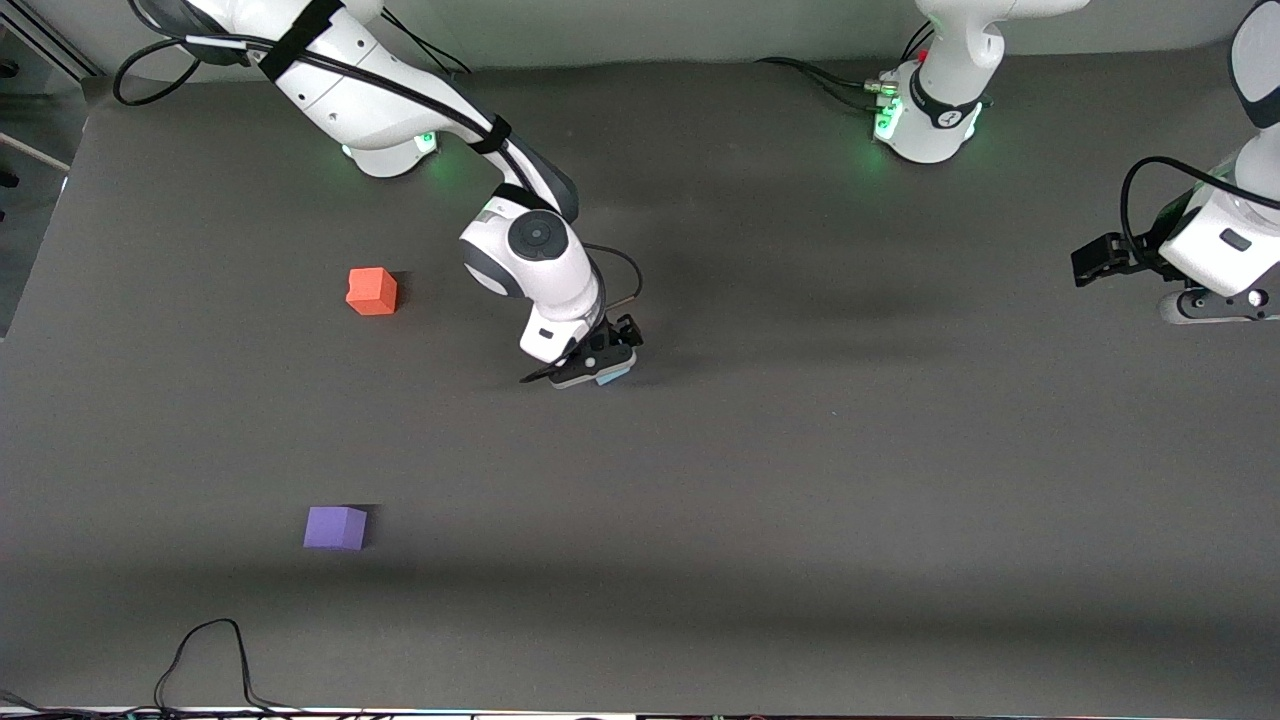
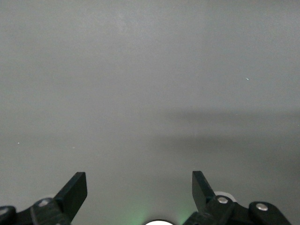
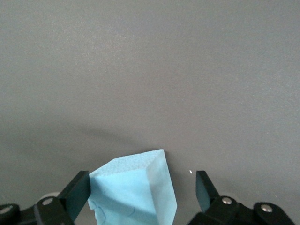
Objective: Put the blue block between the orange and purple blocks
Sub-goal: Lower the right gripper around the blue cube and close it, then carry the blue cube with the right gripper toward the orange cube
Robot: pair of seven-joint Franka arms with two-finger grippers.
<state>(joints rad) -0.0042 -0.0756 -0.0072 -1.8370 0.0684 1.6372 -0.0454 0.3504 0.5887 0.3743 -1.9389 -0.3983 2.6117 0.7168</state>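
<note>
Right gripper (image 1: 597, 372) is low at mid-table with its fingers spread, the blue block (image 3: 133, 190) sitting between them. One finger (image 3: 77, 192) touches the block; the other stands clear of it (so not clamped). The block sits skewed between the fingers. From the gripper, the orange block (image 1: 372, 291) is around 10 o'clock and the purple block (image 1: 336, 528) around 8 o'clock, both well apart from it. Left gripper (image 2: 139, 190) waits at its own end of the table, fingers apart, holding nothing.

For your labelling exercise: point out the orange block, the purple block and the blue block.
orange block (image 1: 371, 291), front view, top face.
purple block (image 1: 335, 528), front view, front face.
blue block (image 3: 133, 194), right wrist view, broad face.
</note>
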